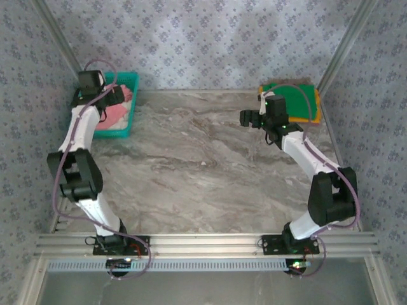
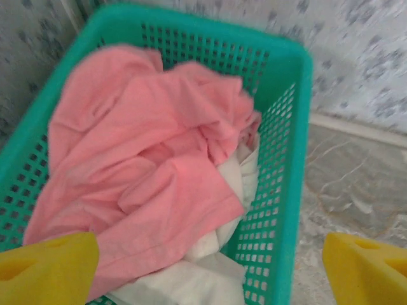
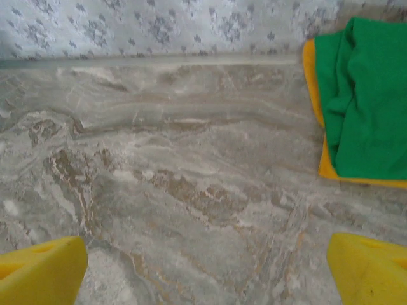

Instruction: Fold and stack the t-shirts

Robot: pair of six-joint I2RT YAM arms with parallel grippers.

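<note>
Retrieval step: left claw (image 2: 206,270), wide open and empty, hovers over the crumpled salmon-pink t-shirt (image 2: 146,159) in the teal mesh basket (image 2: 280,190) and must descend and pinch cloth; right claw (image 3: 206,270), equally open and empty, hangs near the green t-shirt (image 3: 365,101) atop the orange-yellow t-shirt (image 3: 310,70).

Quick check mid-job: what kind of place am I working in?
Likely a lab test cell dressed as a home: marble-patterned tabletop, floral wallpapered walls on aluminium frame posts, and a teal plastic mesh basket holding a salmon-pink cloth t-shirt.

No legible text, labels, brands, numbers or signs on any visible surface.
</note>
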